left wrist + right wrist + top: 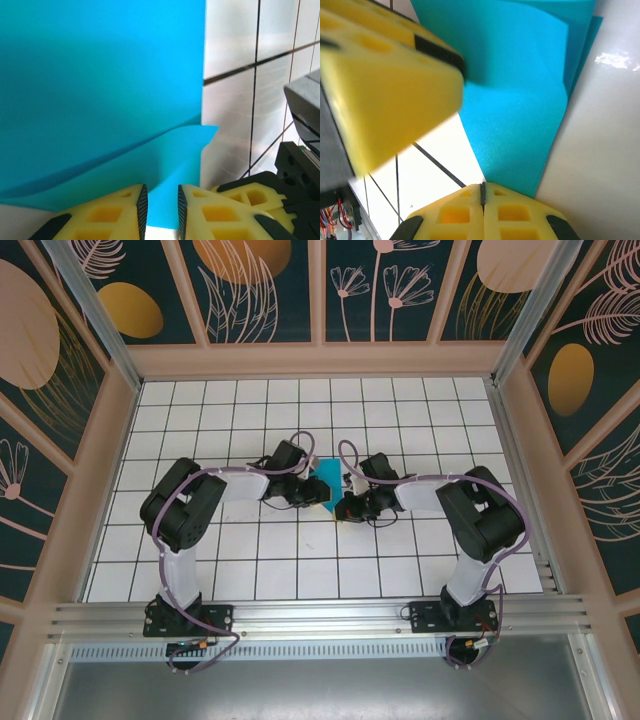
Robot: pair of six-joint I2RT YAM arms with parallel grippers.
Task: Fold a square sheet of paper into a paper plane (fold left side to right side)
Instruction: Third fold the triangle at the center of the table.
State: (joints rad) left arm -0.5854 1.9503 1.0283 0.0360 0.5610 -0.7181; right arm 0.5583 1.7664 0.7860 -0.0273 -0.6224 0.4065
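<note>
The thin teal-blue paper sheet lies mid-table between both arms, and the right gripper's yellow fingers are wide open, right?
No: the right gripper is shut, yellow fingers pressed together at the edge of the thin teal-blue paper sheet, per the right wrist view. The rest holds.

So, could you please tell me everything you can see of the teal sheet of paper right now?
The square sheet of paper is thin, plain teal-blue, unmarked and matte. It lies near the middle of the white gridded table, partly folded: one layer overlaps another, with a curved, lifted flap edge. The left fingers stand slightly apart over its near edge; the shut right fingers meet another edge, though a pinch cannot be confirmed.
</note>
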